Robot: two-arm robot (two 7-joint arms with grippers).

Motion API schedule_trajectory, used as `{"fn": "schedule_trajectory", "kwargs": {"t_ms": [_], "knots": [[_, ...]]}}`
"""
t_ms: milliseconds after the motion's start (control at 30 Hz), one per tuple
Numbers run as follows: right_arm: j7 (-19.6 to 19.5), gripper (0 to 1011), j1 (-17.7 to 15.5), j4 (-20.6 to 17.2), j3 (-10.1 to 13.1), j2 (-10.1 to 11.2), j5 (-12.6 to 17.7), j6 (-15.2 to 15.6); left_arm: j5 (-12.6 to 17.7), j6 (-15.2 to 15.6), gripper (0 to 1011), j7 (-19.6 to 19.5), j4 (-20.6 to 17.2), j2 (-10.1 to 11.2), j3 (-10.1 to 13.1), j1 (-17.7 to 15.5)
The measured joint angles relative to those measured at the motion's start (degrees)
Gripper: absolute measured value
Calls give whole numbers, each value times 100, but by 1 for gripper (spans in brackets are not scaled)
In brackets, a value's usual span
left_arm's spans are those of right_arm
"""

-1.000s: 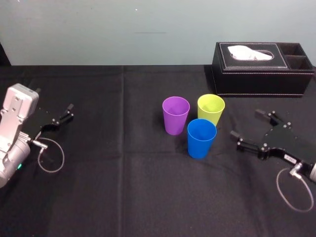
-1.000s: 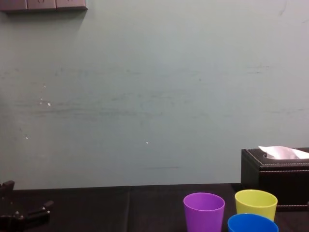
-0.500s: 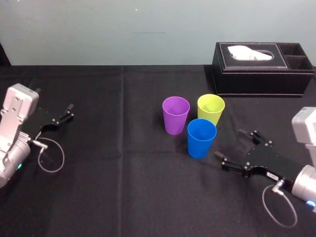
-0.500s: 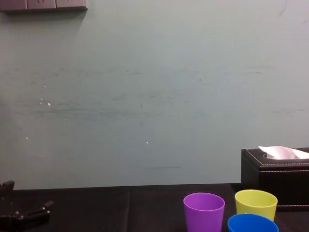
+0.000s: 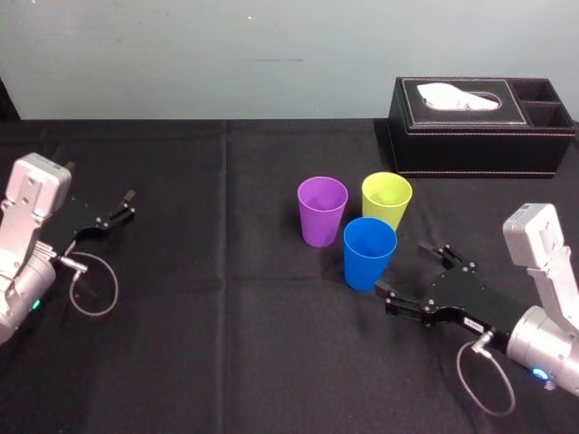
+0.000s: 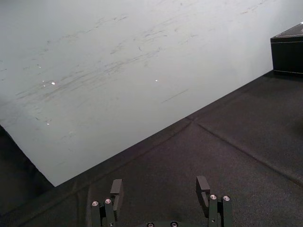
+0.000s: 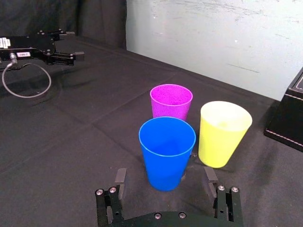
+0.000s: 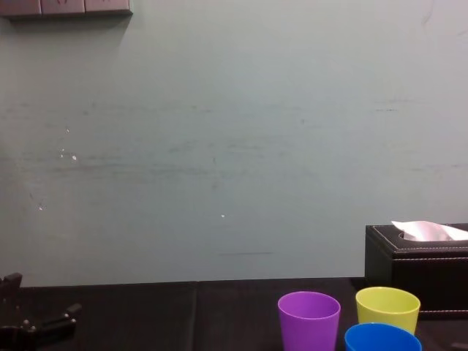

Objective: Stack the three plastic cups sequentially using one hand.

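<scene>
Just right of the blue cup (image 5: 369,255), the right gripper (image 5: 402,268) hovers, fingers spread wide, holding nothing. The purple cup (image 5: 322,212) and yellow-green cup (image 5: 385,201) stand behind. The left gripper (image 5: 131,203) rests far left, open and empty.

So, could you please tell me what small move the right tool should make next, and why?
Probably ease the right tool forward: its open fingers sit just short of the blue tapered plastic cup, lined up either side, not yet around it. The left tool rests far left.
</scene>
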Motion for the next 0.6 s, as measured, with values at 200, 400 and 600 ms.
{"fn": "schedule_trajectory", "kwargs": {"t_ms": [200,400,600], "knots": [[6,1003,109,136,-31,-192,-139,26,0,0,1011,0,0,0,0,0],[26,1003,187,255,-37,-350,-252,60,0,0,1011,0,0,0,0,0],[72,1003,274,375,-13,-500,-329,89,0,0,1011,0,0,0,0,0]]}}
